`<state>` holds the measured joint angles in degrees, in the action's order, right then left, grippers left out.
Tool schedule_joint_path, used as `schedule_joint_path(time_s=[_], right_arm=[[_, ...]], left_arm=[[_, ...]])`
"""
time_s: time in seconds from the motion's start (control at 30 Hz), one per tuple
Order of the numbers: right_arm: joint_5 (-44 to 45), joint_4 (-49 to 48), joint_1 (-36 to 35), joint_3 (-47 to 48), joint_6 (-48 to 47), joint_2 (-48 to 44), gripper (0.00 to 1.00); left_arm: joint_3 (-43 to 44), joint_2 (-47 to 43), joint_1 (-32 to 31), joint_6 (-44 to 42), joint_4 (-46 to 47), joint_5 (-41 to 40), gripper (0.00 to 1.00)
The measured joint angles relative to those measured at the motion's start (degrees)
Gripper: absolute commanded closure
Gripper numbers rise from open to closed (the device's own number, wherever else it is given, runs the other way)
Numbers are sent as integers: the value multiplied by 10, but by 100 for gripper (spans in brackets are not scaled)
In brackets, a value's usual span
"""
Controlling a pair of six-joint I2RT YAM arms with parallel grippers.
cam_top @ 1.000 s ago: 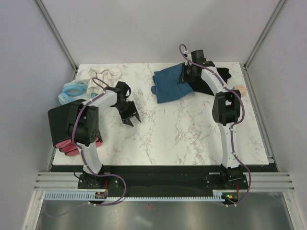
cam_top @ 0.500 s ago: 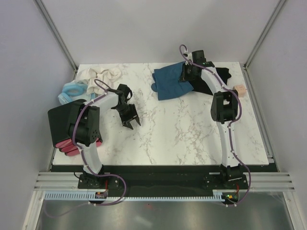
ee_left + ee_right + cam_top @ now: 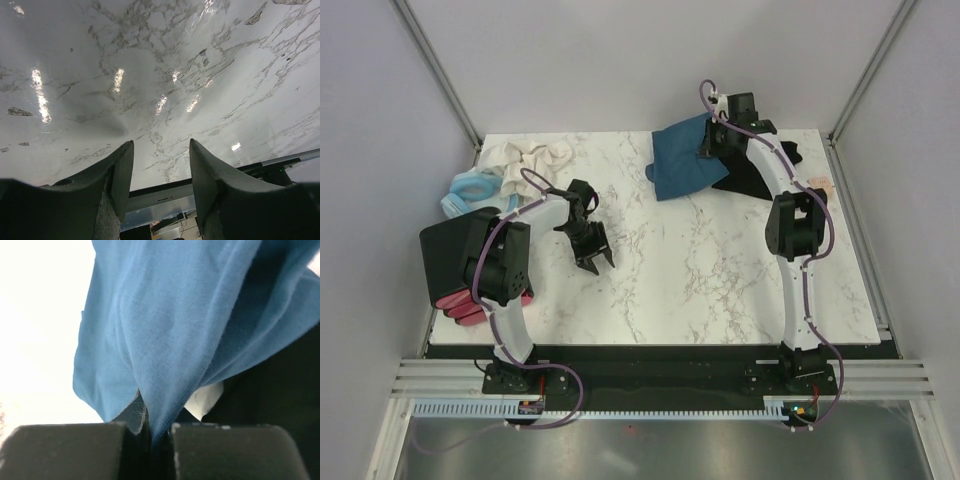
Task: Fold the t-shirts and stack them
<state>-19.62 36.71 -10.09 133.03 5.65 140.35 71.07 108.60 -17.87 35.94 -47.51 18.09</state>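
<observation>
Teal-blue shirt (image 3: 680, 166); black shirt (image 3: 742, 184); table (image 3: 720, 280) white marble, grey veins; cream cloth (image 3: 530, 155).

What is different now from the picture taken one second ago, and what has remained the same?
The right gripper, shut on the dark teal-blue cotton t-shirt, has lifted it and drawn it toward the far edge of the white marble table, so the cloth hangs bunched. The left gripper stays open above the table, almost unmoved. The black t-shirt lies where it was.
</observation>
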Motion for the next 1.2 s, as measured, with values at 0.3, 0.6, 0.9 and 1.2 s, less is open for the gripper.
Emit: schedule_joint_path(time_s=[0.3,0.6,0.9,1.2], right_arm=[[23,-12,24,-6,-2,-38,100],[40,-28,81,-65,-4,-91,100],[37,-34,128,-98,-3,-117,100],[1,-39,165,-117,8,-129,100]], left_arm=[[-4,0,-5,-1,4,0,45],[-10,6,-8,-5,9,0,45],[-5,14,-13,-5,6,3,45],[6,25,-17,-8,-4,5,46]])
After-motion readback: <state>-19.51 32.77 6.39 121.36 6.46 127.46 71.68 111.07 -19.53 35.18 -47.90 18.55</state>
